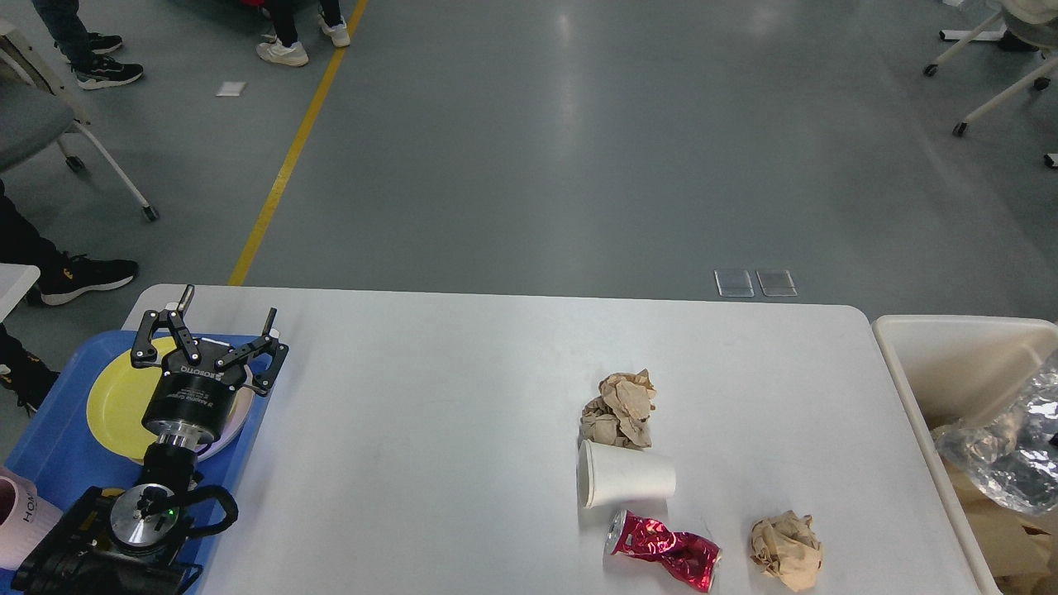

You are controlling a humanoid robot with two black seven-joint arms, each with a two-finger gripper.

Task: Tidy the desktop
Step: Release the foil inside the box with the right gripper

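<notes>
The white desktop (430, 413) fills the lower view. On it lie a crumpled brown paper ball (618, 408), a white paper cup (625, 484) on its side, a twisted red foil wrapper and a second brown paper ball (786, 549). My left gripper (224, 321) is open and empty above the blue tray (50, 454) at the left. My right gripper is out of view. It still holds a silver foil bag (1004, 446) at the cream bin (950, 355) at the right.
The tray holds a yellow plate (116, 397) on a pink one and a pink mug (21, 516). The bin holds cardboard scraps (1004, 533). People's feet and chair legs stand on the grey floor beyond the table.
</notes>
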